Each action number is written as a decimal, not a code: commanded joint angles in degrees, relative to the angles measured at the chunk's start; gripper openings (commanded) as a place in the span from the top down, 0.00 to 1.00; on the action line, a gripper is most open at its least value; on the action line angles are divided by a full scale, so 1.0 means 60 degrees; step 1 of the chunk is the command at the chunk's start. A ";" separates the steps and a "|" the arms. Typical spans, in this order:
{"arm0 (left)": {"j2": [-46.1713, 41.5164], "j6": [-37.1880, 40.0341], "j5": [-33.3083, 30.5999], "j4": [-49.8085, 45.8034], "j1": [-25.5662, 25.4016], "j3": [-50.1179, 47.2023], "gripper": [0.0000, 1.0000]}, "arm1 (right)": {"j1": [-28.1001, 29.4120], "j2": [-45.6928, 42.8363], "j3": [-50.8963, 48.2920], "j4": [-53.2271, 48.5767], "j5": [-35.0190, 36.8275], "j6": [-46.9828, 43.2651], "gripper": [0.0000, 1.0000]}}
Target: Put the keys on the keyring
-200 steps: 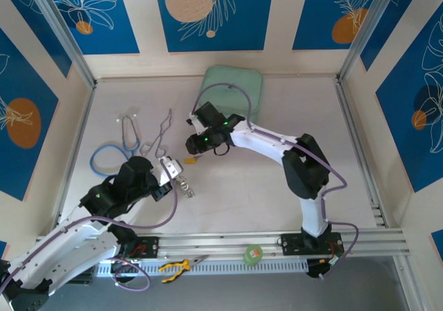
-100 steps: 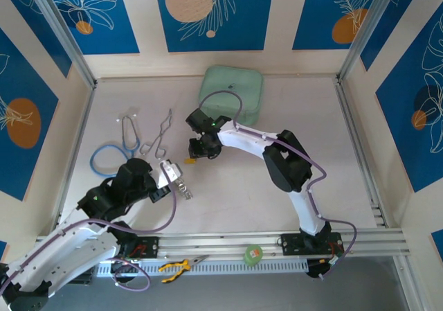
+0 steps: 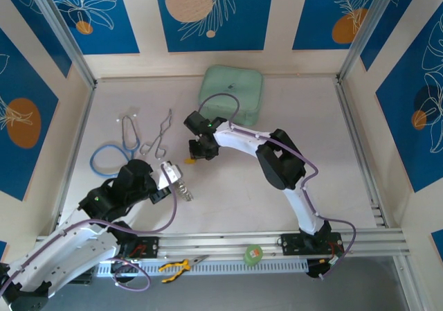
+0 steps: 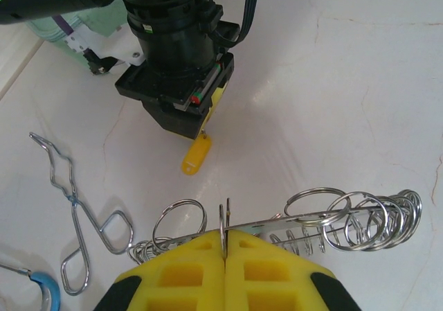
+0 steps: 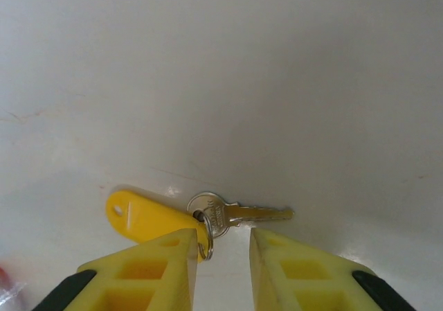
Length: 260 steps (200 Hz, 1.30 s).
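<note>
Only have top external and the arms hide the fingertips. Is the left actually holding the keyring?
Observer: Yes. The left gripper is shut on one wire of the keyring.
Operator: Right gripper got a key?
Observer: Not gripped. The right gripper has its jaws apart, with a small split ring in the gap, close to one finger.
Operator: What's on that ring?
Observer: A silver key and a yellow tag, both lying flat on the table.
</note>
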 commanded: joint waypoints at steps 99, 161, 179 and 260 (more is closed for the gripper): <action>-0.0048 0.0297 0.0214 0.0550 0.0058 0.0023 1.00 | 0.0132 0.0437 0.0694 -0.0475 -0.0154 0.0198 0.80; -0.0048 0.0313 0.0192 0.0531 0.0068 0.0022 1.00 | 0.0191 0.0468 0.0779 -0.0502 -0.0112 0.0183 0.91; -0.0057 0.0322 0.0199 0.0531 0.0056 0.0022 1.00 | 0.0244 0.0305 0.0742 -0.0490 0.0119 0.0105 1.00; 0.0254 -0.0244 0.1443 0.1712 0.0074 -0.0234 1.00 | 0.0383 -0.4396 -0.3792 0.2140 0.1984 -0.2101 1.00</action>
